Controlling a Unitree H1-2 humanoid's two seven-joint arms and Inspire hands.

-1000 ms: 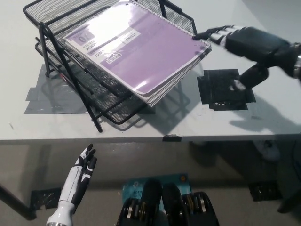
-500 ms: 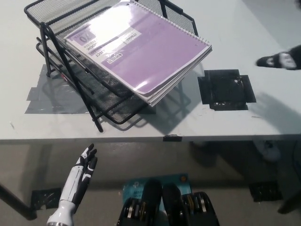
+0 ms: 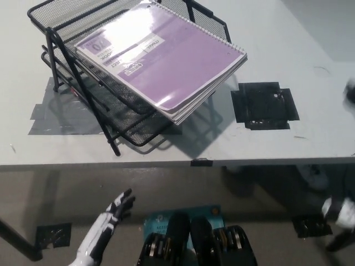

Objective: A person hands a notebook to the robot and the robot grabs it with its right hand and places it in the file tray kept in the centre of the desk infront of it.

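Notebook: the purple spiral notebook [image 3: 166, 61] lies face up on the top tier of the file tray [image 3: 66, 22], tilted, with its near right corner hanging out past the tray's front edge over the bench [image 3: 266, 33].
Why it sits so: the cover is wider than the wire shelf and is laid at an angle across it, so the rims carry it and one corner sticks out; it looks settled, not gripped by anything.
File tray: black wire mesh, stacked tiers, toward the far left part of the bench, standing partly on grey tape [image 3: 55, 119].
Black square: a patch of black tape [image 3: 265, 105] near the front right of the bench, just beside the notebook's overhanging corner, bare.
Right hand: it shows partly, white and black, at the lower right edge of the head view, below the bench's front edge; I cannot tell how its fingers stand, and nothing shows it touching the notebook.
Left hand: the white left hand [image 3: 113, 213] rests low, below the bench's front edge, fingers apart, holding nothing.
Task stage: judged from the layout, the placing looks done.
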